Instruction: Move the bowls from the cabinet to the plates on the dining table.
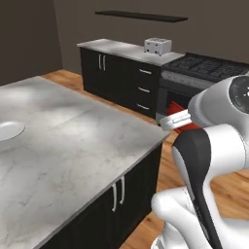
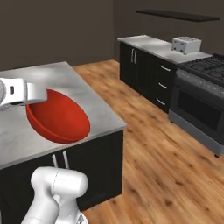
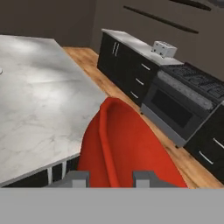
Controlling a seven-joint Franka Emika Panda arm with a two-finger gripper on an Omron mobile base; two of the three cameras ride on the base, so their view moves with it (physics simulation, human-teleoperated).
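My gripper (image 3: pixel 111 178) is shut on the rim of the glossy red bowl (image 3: pixel 124 140), which it holds tilted on edge. In the right base view the red bowl (image 2: pixel 59 117) hangs over the near corner of the dining table (image 2: pixel 83 94), with the gripper (image 2: pixel 36 98) at the bowl's upper left rim. A sliver of the red bowl (image 1: pixel 189 126) shows behind my arm in the left base view. One pale plate (image 1: pixel 7 130) lies on the marble dining table (image 1: pixel 78 141) at the far left. The cabinet is out of view.
A black counter run (image 1: pixel 121 73) with a white toaster (image 1: pixel 157 46) stands along the back wall, beside a black stove (image 1: pixel 204 68). A dark shelf (image 1: pixel 141 16) hangs above. Wooden floor (image 2: pixel 162 153) lies open between the table and the stove.
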